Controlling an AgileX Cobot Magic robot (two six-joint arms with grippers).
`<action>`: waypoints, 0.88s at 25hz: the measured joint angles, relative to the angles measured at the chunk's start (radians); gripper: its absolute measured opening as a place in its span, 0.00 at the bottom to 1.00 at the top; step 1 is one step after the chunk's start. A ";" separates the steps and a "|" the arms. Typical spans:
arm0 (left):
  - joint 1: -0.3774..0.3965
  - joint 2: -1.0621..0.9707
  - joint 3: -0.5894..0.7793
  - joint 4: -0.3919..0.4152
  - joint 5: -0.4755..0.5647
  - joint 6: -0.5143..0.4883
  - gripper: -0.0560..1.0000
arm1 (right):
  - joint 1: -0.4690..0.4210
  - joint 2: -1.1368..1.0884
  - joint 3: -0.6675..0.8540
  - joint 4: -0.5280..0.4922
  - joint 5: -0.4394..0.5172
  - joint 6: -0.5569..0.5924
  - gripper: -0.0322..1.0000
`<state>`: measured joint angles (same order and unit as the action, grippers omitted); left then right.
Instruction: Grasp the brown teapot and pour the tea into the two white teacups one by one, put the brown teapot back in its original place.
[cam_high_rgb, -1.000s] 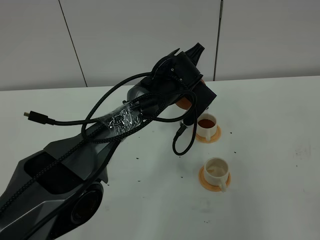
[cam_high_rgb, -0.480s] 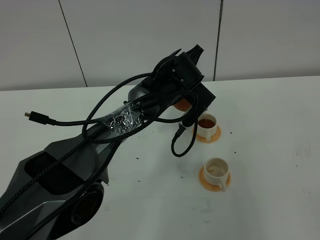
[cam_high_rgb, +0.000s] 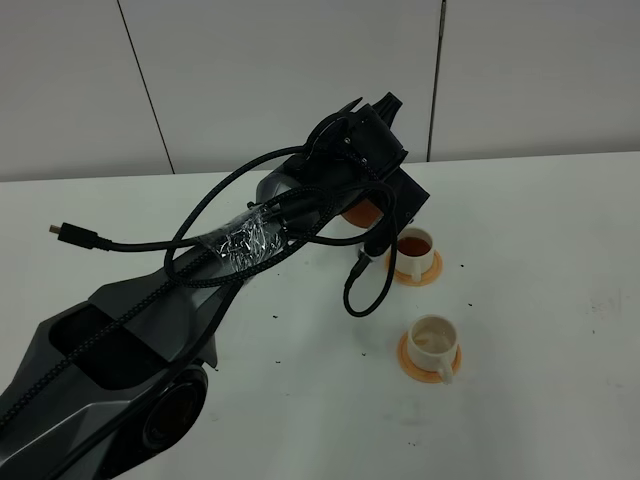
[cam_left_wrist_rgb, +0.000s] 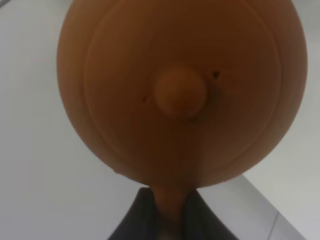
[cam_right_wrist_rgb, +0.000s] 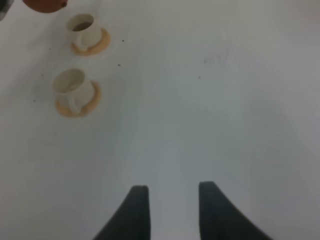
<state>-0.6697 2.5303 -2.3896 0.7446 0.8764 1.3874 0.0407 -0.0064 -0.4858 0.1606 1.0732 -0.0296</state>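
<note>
The brown teapot fills the left wrist view, lid knob facing the camera. My left gripper is shut on its handle. In the high view only a sliver of the teapot shows under the left wrist, raised just left of the far white teacup. That cup holds dark tea. The near white teacup on its orange saucer looks pale inside. Above bare table, my right gripper is open and holds nothing, with both teacups far from it. The original place is hidden behind the arm.
The left arm and its looping black cables cover the table's left and middle. Small dark specks dot the white table around the cups. A grey wall panel stands behind the table.
Half a second ago a thin stream ran from the teapot into the far cup; now the stream has stopped and the teapot has drawn slightly back to the left.
</note>
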 joint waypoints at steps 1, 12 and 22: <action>0.000 0.000 0.000 0.000 0.003 -0.005 0.21 | 0.000 0.000 0.000 0.000 0.000 0.000 0.26; 0.000 0.000 0.000 -0.070 0.042 -0.021 0.21 | 0.000 0.000 0.000 0.000 0.000 0.001 0.26; -0.001 -0.019 0.000 -0.111 0.176 -0.044 0.21 | 0.000 0.000 0.000 0.000 0.000 0.001 0.26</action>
<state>-0.6705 2.5113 -2.3896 0.6331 1.0520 1.3430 0.0407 -0.0064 -0.4858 0.1606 1.0732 -0.0286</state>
